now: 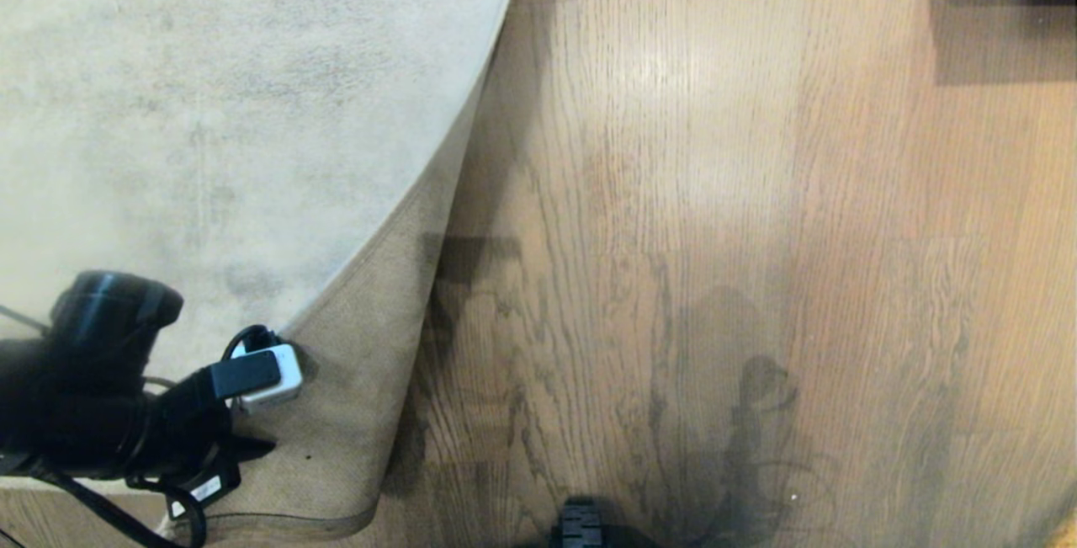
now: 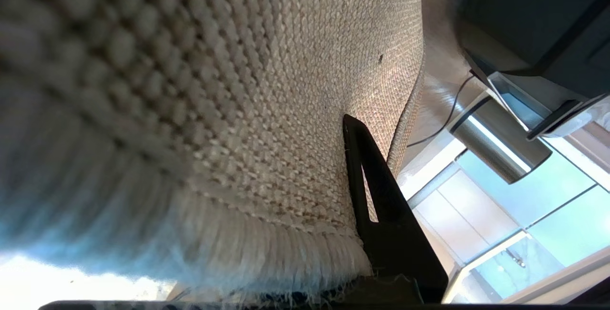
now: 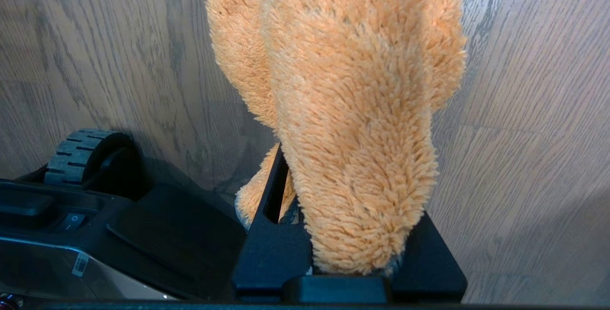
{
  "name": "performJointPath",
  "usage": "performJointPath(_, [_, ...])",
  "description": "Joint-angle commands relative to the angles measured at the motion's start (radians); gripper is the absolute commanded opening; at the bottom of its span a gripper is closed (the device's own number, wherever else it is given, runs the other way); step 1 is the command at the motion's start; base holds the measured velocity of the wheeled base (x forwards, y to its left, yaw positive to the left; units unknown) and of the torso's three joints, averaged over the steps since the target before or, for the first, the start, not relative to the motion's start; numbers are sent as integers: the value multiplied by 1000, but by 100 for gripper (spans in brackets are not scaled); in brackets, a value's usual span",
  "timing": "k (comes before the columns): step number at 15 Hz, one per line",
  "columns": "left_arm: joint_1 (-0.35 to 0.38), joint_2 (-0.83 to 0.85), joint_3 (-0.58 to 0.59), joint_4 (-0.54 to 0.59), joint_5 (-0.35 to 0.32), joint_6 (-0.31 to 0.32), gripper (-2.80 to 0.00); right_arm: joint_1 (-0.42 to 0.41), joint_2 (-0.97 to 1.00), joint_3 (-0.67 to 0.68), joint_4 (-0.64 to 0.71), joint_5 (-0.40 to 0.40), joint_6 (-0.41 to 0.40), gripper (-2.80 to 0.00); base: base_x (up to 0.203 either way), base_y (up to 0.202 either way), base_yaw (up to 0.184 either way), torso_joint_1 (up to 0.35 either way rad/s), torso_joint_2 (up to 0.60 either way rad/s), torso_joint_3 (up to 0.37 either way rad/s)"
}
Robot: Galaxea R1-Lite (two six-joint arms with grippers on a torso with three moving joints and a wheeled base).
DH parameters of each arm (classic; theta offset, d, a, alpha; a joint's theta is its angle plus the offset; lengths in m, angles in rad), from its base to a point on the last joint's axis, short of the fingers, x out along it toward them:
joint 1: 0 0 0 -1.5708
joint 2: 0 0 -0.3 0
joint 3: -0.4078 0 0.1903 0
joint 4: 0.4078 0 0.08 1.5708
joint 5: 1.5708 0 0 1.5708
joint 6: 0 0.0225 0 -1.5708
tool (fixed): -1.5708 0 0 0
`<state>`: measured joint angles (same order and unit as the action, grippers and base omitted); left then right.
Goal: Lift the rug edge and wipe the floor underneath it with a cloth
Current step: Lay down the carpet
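Note:
The pale grey-beige rug (image 1: 210, 110) covers the left of the head view. Its rug edge (image 1: 412, 337) is raised and turned back, so the tan woven backing (image 1: 353, 363) shows. My left gripper (image 1: 252, 438) at the lower left is shut on that edge. In the left wrist view one black finger (image 2: 381, 205) presses against the backing (image 2: 238, 110) above the frayed border. My right gripper (image 3: 352, 195) is out of the head view. It is shut on the fluffy mustard-tan cloth (image 3: 352, 110), which hangs from its jaws over the brown wood floor (image 3: 95, 62).
Bare wood floor (image 1: 715, 194) stretches to the right of the lifted rug, with arm shadows on it. A dark piece of furniture (image 1: 1001, 9) stands at the far right corner. The robot's base wheel (image 3: 76, 155) is close beside the right gripper.

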<state>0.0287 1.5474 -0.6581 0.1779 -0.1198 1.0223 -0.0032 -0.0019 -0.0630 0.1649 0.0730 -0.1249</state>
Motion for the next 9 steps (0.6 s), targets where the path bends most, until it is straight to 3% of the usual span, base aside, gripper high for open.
performJointPath(1, [0, 3, 2, 2, -1, 5, -280, 0, 2, 0, 1, 1, -1, -280, 0, 0, 0, 0, 0, 0])
performJointPath(9, [0, -9, 0, 2, -11, 5, -280, 0, 2, 0, -2, 1, -1, -280, 0, 0, 0, 0, 0, 0])
